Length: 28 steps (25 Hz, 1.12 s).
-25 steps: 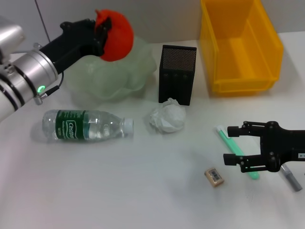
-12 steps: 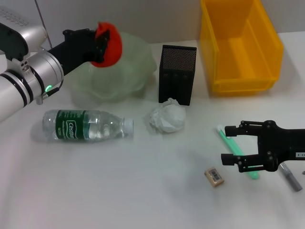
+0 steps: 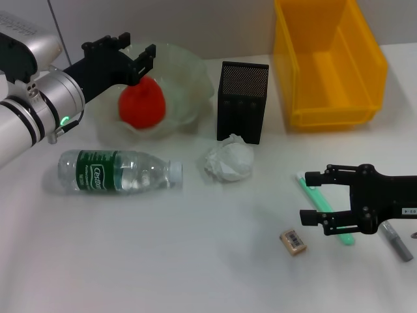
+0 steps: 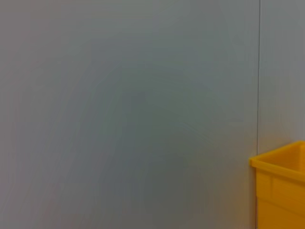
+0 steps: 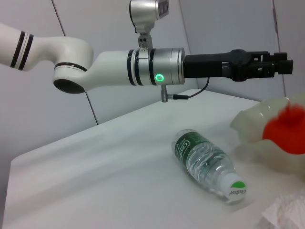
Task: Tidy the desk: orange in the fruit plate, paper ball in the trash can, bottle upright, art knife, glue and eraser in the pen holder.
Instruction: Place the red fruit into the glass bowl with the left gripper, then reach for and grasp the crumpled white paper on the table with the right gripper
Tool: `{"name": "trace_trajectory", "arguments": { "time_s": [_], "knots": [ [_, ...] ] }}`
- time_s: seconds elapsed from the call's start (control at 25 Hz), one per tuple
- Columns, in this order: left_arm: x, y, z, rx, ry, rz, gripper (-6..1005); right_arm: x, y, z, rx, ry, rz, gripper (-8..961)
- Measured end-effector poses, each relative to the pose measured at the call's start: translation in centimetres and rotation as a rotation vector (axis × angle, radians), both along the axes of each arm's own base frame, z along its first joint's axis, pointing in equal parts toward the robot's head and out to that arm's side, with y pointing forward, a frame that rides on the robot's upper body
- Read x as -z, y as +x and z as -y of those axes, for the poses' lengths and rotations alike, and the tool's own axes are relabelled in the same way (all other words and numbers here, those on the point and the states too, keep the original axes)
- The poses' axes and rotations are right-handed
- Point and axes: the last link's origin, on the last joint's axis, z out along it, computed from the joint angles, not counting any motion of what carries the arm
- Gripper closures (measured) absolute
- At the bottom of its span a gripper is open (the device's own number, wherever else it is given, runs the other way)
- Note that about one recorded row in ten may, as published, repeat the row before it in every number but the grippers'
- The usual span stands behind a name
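Orange [image 3: 141,104] sits in fruit plate [image 3: 195,88], far left; left gripper [image 3: 127,53] hovers above, jaws apart & empty. Right gripper [image 3: 311,197] open nr eraser [image 3: 293,240]. Next, probably: paper ball [image 3: 228,160] to trash can [image 3: 332,111].

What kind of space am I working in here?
Likely a staged desk in a lab: a plain white table against a bare grey wall, with a pen holder and yellow bin.

Bottle [image 5: 208,162] sideways near orange [image 5: 286,130]
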Motion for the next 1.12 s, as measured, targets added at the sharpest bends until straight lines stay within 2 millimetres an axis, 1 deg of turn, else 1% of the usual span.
{"name": "trace_trajectory", "arguments": {
  "time_s": [0.12,0.32,0.48,0.6,0.64,0.68,0.72,0.76,0.88,0.92,1.04,1.12],
  "knots": [
    [0.0,0.0,0.0,0.000,0.000,0.000,530,0.1,0.0,0.0,0.000,-0.001,-0.002,135],
    [-0.1,0.2,-0.1,0.010,0.002,0.004,365,0.1,0.0,0.0,0.002,0.002,0.001,135],
    [-0.2,0.4,0.1,0.008,-0.010,0.041,334,0.1,0.0,-0.1,0.004,0.005,0.003,135],
    [-0.5,1.2,1.0,0.042,-0.072,0.166,311,0.0,0.1,-0.1,0.009,0.014,0.000,135],
    [-0.5,1.2,1.0,0.042,-0.072,0.166,304,-0.1,0.1,-0.1,0.010,0.017,-0.002,135],
    [-0.9,1.8,1.8,0.078,-0.116,0.226,296,-0.2,0.1,-0.2,0.011,0.021,-0.003,135],
    [-0.9,1.8,1.8,0.078,-0.116,0.226,288,-0.2,0.1,-0.2,0.011,0.021,-0.003,135],
    [-1.3,2.7,3.4,0.143,-0.198,0.284,280,-0.3,0.1,-0.3,0.011,0.023,-0.002,135],
    [-1.4,3.5,4.8,0.193,-0.273,0.303,257,-0.4,0.0,-0.4,0.011,0.024,-0.001,135],
    [-1.5,3.7,5.7,0.217,-0.320,0.301,250,-0.4,0.0,-0.5,0.011,0.025,-0.002,135],
    [-1.8,3.8,7.4,0.258,-0.448,0.283,227,-0.6,-0.1,-0.7,0.010,0.031,-0.004,135],
    [-2.3,3.3,8.4,0.270,-0.543,0.269,213,-0.6,-0.2,-0.8,0.011,0.035,-0.007,135]
  ]
}}
